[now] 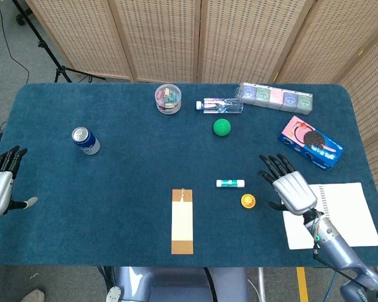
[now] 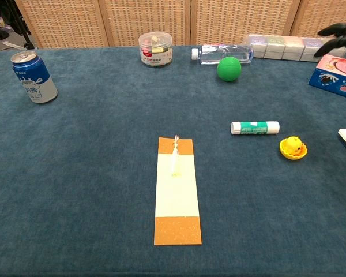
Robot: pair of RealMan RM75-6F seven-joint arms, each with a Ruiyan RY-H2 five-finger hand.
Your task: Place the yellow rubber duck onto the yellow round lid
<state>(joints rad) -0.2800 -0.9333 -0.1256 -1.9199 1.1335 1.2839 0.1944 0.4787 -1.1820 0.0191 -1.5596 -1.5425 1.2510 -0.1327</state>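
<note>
Bookmark (image 2: 177,190) lies flat nearest the robot, long axis pointing to 12 o'clock. Yellow rubber duck (image 2: 294,146) sits on the yellow round lid (image 2: 285,152), at 2 o'clock from the bookmark; nothing grips it. Right hand (image 1: 290,189) is at 3 o'clock of the duck, apart from it, fingers spread, holding nothing. Glue stick (image 2: 255,127) lies at 10 o'clock from the duck. Left hand (image 1: 0,185) is at the table's left edge, fingers apart, holding nothing. Green ball (image 2: 229,68) farther back.
</note>
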